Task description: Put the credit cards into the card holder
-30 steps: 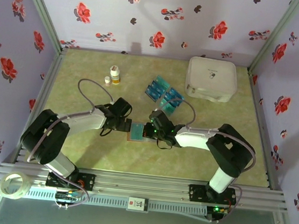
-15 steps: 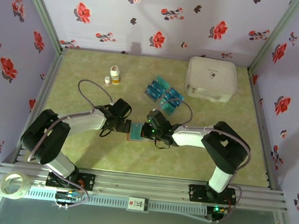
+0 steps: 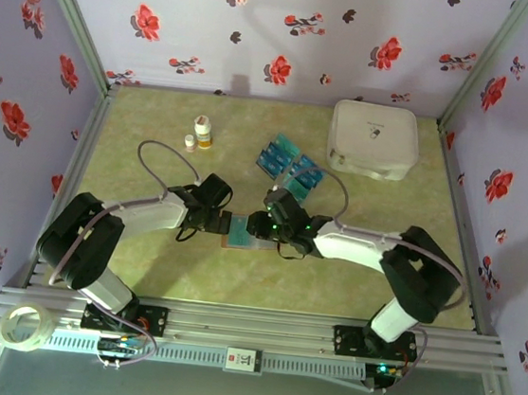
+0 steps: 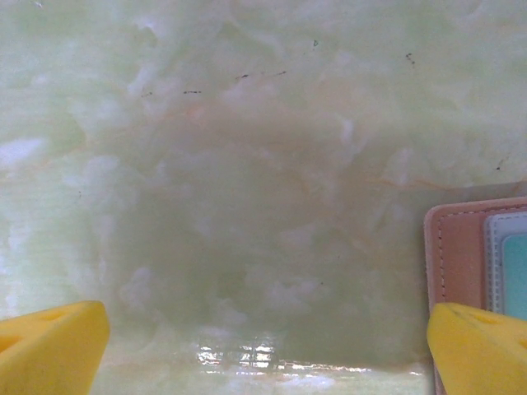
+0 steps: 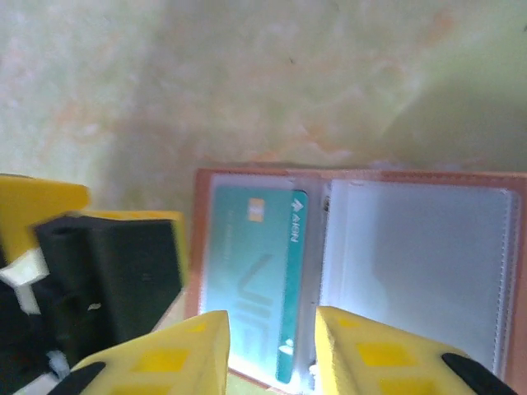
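— What can we not make out here?

— From above, most of the holder [image 3: 239,233]. It lies on the table [image 3: 311,289], nearer the arms' bases than the case [image 3: 373,138] and to its left, past the pile [image 3: 289,167] of cards. The right gripper [image 3: 257,225] covers the half toward the case. We see only a teal patch with a brown rim.

— And the left gripper [image 3: 222,219]?

— It sits at the holder's side away from the case. In its wrist view its yellow fingers [image 4: 51,346] stand wide apart, clamped on nothing. One tip overlaps the holder's corner, and we cannot tell whether it touches. The frame edge cuts the holder off there, leaving a stitched brown strip and a sliver of sleeve.

— What does the right wrist view give us?

— The holder spread open and flat, its long axis running across the view, with the fold running up and down at its middle. Its right end is cut off, and the gripper's fingers [image 5: 370,358] hide the near edge.

— The card [image 5: 251,271]?

— One lies in the left sleeve, long axis along the fold, its small pale chip mark toward the top of the view. Its print is too blurred for us to read. The other sleeve looks pale.

— Are the right fingers closed?

— No, a narrow gap parts them. We see the card's near end through it, and they grip nothing that we can see. The blurred black-and-yellow shape left of the holder is the left gripper's finger.
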Controlling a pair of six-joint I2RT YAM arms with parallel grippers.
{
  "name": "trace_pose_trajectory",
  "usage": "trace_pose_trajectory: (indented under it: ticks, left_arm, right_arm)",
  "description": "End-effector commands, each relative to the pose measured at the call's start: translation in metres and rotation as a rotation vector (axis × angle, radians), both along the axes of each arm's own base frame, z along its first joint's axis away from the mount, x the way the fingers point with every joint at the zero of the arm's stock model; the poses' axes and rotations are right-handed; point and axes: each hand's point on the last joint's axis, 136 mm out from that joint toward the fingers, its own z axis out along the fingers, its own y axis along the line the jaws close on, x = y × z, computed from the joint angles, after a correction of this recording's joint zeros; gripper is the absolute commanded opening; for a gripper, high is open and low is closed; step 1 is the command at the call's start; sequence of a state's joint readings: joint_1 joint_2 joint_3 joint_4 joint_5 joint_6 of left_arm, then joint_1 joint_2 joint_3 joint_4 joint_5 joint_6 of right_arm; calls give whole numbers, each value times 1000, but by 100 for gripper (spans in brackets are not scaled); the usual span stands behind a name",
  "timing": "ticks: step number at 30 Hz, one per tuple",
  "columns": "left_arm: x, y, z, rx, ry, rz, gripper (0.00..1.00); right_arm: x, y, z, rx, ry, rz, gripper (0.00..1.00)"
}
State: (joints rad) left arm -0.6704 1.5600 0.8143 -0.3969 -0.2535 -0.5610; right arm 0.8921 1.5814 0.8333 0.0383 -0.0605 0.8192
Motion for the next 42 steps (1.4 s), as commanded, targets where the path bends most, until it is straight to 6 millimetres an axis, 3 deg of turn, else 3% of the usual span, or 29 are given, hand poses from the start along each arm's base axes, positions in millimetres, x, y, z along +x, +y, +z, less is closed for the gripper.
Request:
trace_pose_trajectory:
  ticks: [1, 6, 10, 33, 42]
  left_arm:
    - [-4, 3, 2, 12, 1, -21, 100]
    - [-4, 3, 3, 13, 1, -21, 100]
    - [-4, 2, 2, 11, 0, -25, 100]
    - [-10, 3, -15, 12, 27, -25, 100]
    - [-10, 3, -16, 12, 28, -24, 100]
  right_arm:
    - [3, -25, 5, -67, -23, -35, 39]
    - [-1, -48, -4, -81, -5, -75, 42]
    - [-7, -54, -12, -83, 12, -81, 42]
    - [-8, -48, -45, -109, 69, -72, 42]
    - [-8, -36, -53, -82, 100, -49, 41]
